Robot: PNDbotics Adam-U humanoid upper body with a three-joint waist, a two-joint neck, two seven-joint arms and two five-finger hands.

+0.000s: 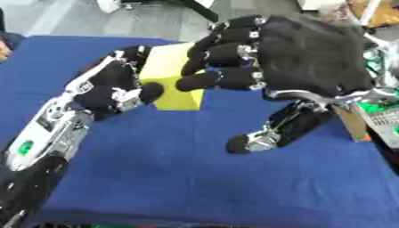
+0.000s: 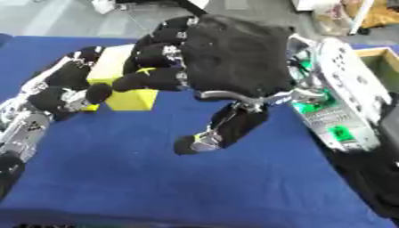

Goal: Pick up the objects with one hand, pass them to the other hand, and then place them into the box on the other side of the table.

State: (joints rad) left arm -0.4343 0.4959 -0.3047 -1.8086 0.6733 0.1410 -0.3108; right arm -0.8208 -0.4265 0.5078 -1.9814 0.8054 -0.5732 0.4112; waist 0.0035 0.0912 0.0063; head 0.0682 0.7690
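One yellow block (image 1: 173,75) in view, two hands, one wooden box (image 2: 383,60) partly seen in both eye views. Block: plain yellow, box-shaped, flat faces, top lighter than its front side. It sits between the two hands above the blue table (image 1: 195,178). Left hand (image 1: 109,89), left of the block: fingers curled round its left side, thumb against the front. Right hand (image 1: 311,53), right of the block: fingers bent over its top right edge, thumb hanging open below
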